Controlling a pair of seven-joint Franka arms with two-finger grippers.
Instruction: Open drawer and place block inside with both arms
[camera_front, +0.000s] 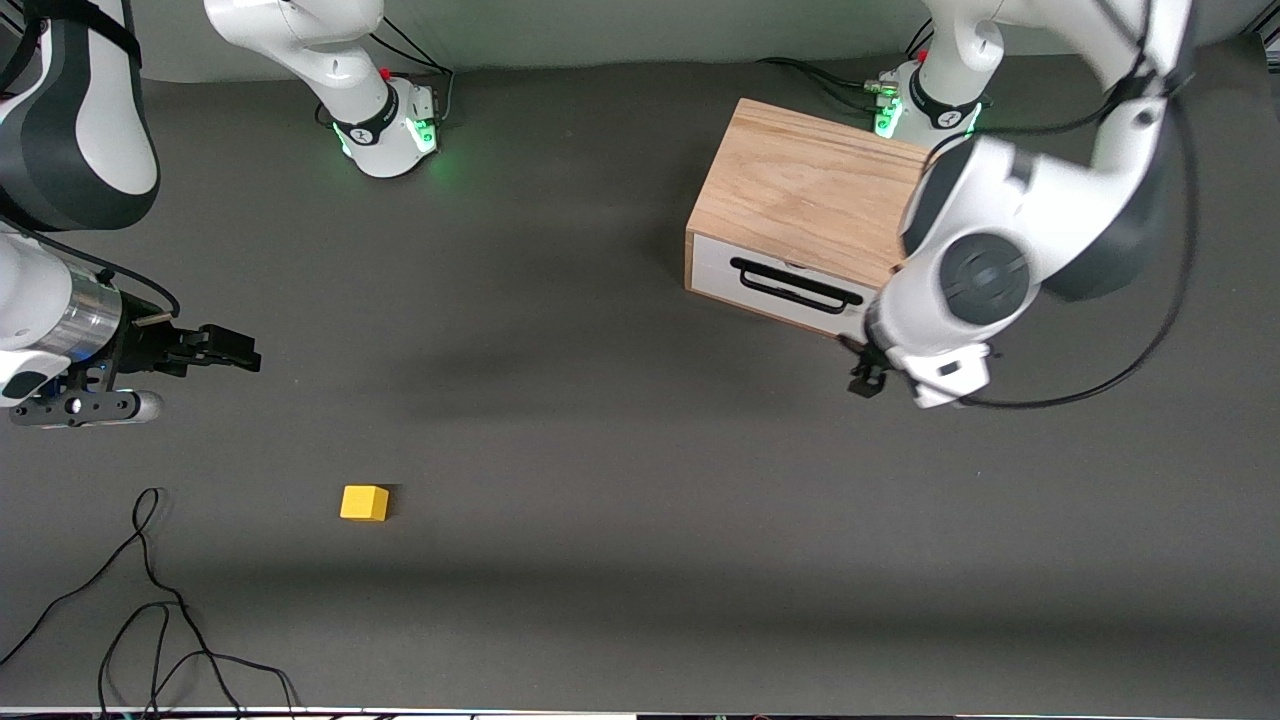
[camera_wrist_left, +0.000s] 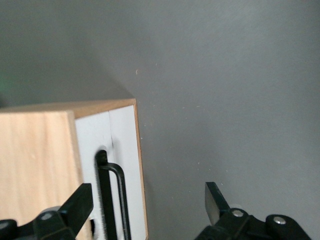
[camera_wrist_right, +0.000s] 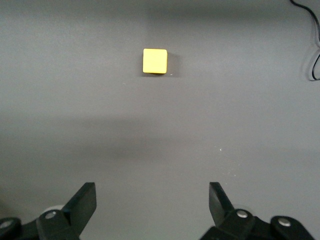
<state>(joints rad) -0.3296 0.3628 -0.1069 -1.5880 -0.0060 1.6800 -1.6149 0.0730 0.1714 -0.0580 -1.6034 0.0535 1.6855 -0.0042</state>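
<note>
The light oak box (camera_front: 805, 185) stands toward the left arm's end of the table, and its white-fronted drawer (camera_front: 725, 270) is shut. The black wire handle (camera_front: 795, 286) faces the front camera. My left gripper (camera_front: 868, 378) hangs open in front of the drawer, by the handle's end. In the left wrist view the handle (camera_wrist_left: 111, 200) and drawer front (camera_wrist_left: 125, 145) lie between the open left gripper (camera_wrist_left: 150, 202) fingers, untouched. The yellow block (camera_front: 364, 502) lies on the mat toward the right arm's end. My right gripper (camera_front: 228, 350) is open over bare mat, apart from the block (camera_wrist_right: 154, 60), nothing between its fingers (camera_wrist_right: 152, 200).
Loose black cables (camera_front: 150, 620) trail over the mat near the front camera at the right arm's end; one cable (camera_wrist_right: 315, 50) shows in the right wrist view. The arms' green-lit bases (camera_front: 392, 130) (camera_front: 925, 110) stand along the table's edge farthest from the camera.
</note>
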